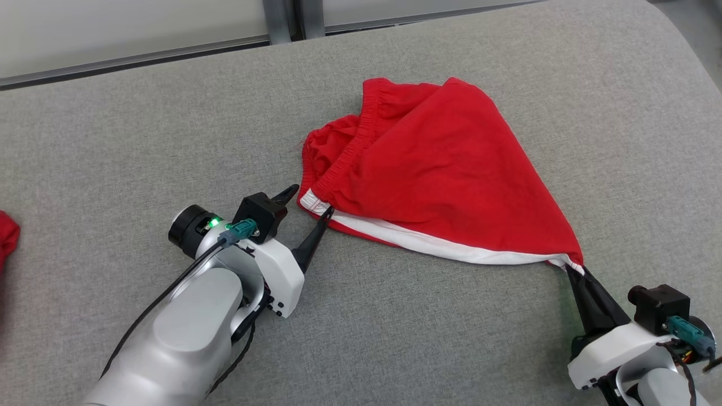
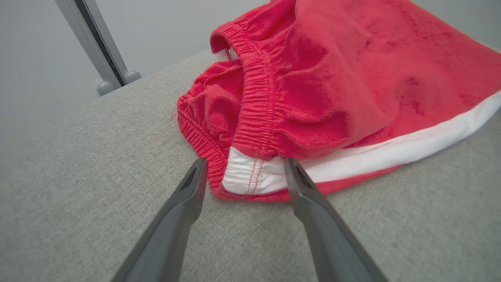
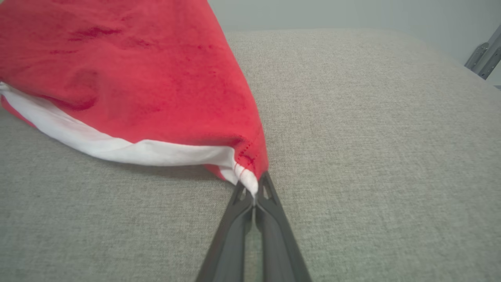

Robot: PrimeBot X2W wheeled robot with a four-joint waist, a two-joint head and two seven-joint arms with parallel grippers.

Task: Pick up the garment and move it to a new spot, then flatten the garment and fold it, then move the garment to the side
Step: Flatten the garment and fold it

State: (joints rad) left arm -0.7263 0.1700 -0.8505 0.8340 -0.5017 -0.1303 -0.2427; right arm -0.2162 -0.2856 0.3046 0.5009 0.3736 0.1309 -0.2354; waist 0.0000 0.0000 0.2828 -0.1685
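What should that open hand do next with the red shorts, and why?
Probably close the left hand on the red shorts: its open fingers straddle the waistband's white-striped corner, and the right hand is shut on the far corner, so both could pull them flat.

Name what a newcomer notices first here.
The red shorts with white trim lie rumpled in the middle of the grey fabric surface. The right gripper is shut on their near-right hem corner, drawn to a point; the left gripper stands open, straddling the white corner by the waistband.
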